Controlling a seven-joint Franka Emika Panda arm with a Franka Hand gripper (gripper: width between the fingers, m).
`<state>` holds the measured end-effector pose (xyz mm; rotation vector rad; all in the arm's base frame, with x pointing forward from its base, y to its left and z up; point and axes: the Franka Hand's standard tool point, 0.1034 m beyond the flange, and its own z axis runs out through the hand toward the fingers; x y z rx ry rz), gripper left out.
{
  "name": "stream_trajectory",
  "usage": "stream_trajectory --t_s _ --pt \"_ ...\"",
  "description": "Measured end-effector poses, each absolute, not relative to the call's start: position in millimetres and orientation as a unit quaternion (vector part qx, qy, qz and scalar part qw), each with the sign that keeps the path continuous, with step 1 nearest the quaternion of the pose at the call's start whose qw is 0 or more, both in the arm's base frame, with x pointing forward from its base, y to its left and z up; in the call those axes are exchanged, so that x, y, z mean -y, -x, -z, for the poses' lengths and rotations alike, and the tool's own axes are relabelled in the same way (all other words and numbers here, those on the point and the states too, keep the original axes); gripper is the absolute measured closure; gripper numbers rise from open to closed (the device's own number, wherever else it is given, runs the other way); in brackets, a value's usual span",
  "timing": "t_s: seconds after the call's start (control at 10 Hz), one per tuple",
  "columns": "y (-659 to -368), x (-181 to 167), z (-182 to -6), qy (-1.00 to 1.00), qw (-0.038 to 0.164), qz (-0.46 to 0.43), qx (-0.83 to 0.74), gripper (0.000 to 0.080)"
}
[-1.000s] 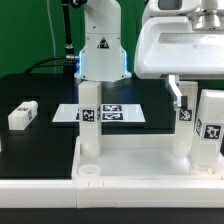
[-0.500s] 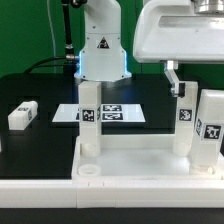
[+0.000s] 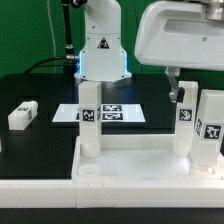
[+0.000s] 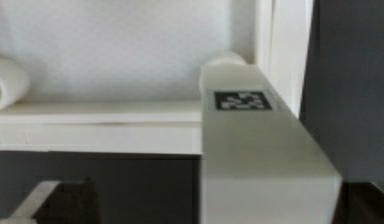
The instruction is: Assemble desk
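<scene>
The white desk top (image 3: pixel 130 160) lies at the front with its rim up. One tagged white leg (image 3: pixel 88 120) stands in it at the exterior view's left, and two legs (image 3: pixel 185 125) (image 3: pixel 211 130) stand at the right. A fourth leg (image 3: pixel 22 114) lies loose on the black table. My gripper (image 3: pixel 177 90) hangs at the top of the outer right leg, open and empty. In the wrist view that leg (image 4: pixel 251 130) stands between my spread fingers (image 4: pixel 32 203), with a gap at each side and the desk top (image 4: pixel 118 60) beyond it.
The marker board (image 3: pixel 115 113) lies flat behind the desk top, in front of the robot base (image 3: pixel 100 50). A round socket (image 3: pixel 90 171) shows in the desk top's front left corner. The table is black.
My gripper has turned but barely shifted, and is still at the top of the outer right leg. The legs and desk top have not moved.
</scene>
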<state>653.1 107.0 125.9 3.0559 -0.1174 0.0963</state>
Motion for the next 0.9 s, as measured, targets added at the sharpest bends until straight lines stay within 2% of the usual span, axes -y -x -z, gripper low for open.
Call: stream_trajectory --t_s 0.2,0.6,0.8,0.9 --pt "-655.4 -120.4 -119.3 -0.997 0.035 -0.053 0.046 0.0150" --pt "-653.3 -116.5 -117.0 -0.997 0.036 -0.052 0.049 0.0180" --pt "-653.3 -116.4 -116.9 -0.995 0.035 -0.052 0.078 0.0513" --pt "-653.4 -115.4 -116.9 -0.992 0.033 -0.054 0.110 0.0513"
